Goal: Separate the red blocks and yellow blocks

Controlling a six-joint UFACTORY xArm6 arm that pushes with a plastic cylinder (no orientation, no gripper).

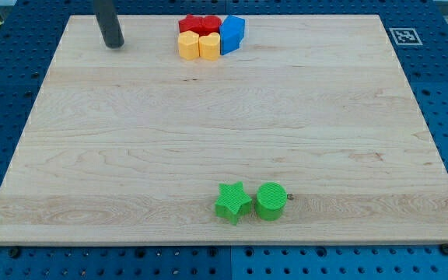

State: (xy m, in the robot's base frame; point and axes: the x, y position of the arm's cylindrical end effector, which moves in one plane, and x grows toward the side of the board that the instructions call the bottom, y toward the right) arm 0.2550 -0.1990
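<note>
Two red blocks (pixel 200 24) sit side by side at the view's top centre of the wooden board (pixel 92 155); their shapes are hard to make out. Two yellow blocks touch them from below: a left one (pixel 188 46) and a heart-like right one (pixel 209 46). A blue block (pixel 232 34) touches the cluster on its right. My tip (pixel 114 44) rests on the board at the top left, well to the left of the yellow blocks and apart from them.
A green star (pixel 232 202) and a green cylinder (pixel 271 201) stand next to each other near the board's bottom edge. A black-and-white marker (pixel 404 36) lies off the top right corner. Blue perforated table surrounds the board.
</note>
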